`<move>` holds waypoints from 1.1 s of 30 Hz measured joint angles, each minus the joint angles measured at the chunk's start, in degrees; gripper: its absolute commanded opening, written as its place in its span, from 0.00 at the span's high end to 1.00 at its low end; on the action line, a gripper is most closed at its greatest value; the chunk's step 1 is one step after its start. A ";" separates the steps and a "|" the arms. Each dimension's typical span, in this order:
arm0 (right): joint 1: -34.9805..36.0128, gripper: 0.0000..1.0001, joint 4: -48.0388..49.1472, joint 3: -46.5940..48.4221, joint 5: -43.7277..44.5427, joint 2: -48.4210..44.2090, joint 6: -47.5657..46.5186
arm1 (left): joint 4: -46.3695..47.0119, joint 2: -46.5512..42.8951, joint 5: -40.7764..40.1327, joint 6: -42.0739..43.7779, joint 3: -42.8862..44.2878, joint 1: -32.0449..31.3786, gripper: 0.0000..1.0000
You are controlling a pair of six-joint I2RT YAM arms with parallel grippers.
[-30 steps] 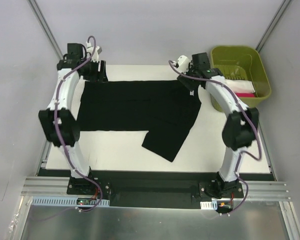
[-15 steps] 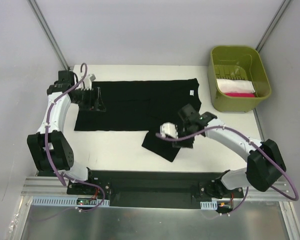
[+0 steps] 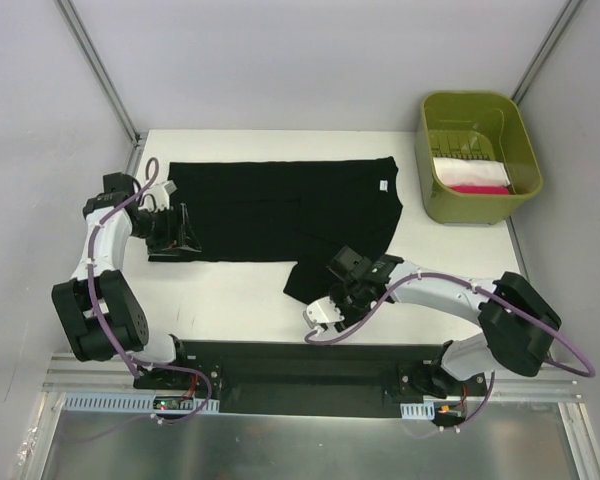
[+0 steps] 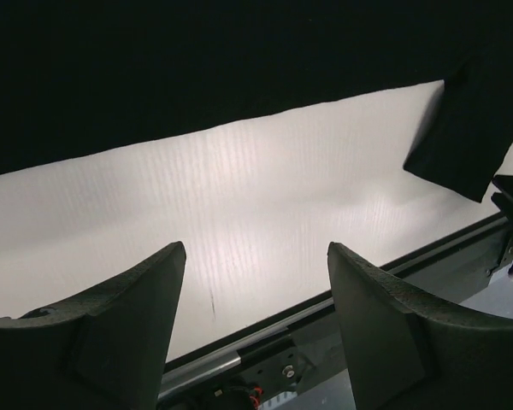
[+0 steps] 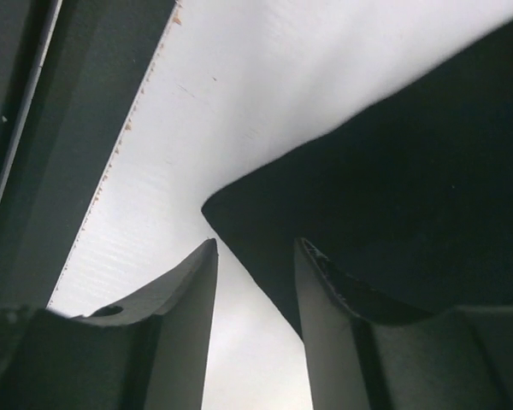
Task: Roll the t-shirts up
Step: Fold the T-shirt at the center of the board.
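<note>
A black t-shirt point(image 3: 280, 210) lies flat across the white table, its white neck label point(image 3: 381, 185) at the far right. One sleeve point(image 3: 330, 285) is flapped toward the front edge. My left gripper point(image 3: 178, 232) is at the shirt's near-left corner. In the left wrist view it point(image 4: 256, 248) stands wide open over bare table, with the shirt's hem point(image 4: 197, 68) just beyond. My right gripper point(image 3: 342, 292) is at the sleeve's front corner. Its fingers point(image 5: 256, 242) are open and straddle the edge of the sleeve point(image 5: 393, 196), with a narrow gap between them.
A green bin point(image 3: 426, 170) at the back right holds folded white and pink cloth point(image 3: 470, 176). A black rail point(image 3: 300, 355) runs along the table's front edge, close to the right gripper. Grey walls stand on both sides.
Both arms came from the shirt's far corners toward the front, the left to the near-left hem corner, the right down to the sleeve. The right jaws have narrowed.
</note>
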 measured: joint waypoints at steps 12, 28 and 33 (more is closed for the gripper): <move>2.60 0.63 -2.05 1.22 -2.16 5.31 -2.47 | -1.18 4.28 3.34 0.39 0.83 11.72 0.35; 3.43 0.99 -1.64 3.02 3.26 3.98 7.32 | -1.75 4.94 -5.33 1.44 1.03 14.43 0.34; 1.55 0.99 -6.10 7.28 4.90 2.99 17.88 | 0.96 7.08 -10.91 0.09 1.14 14.43 0.42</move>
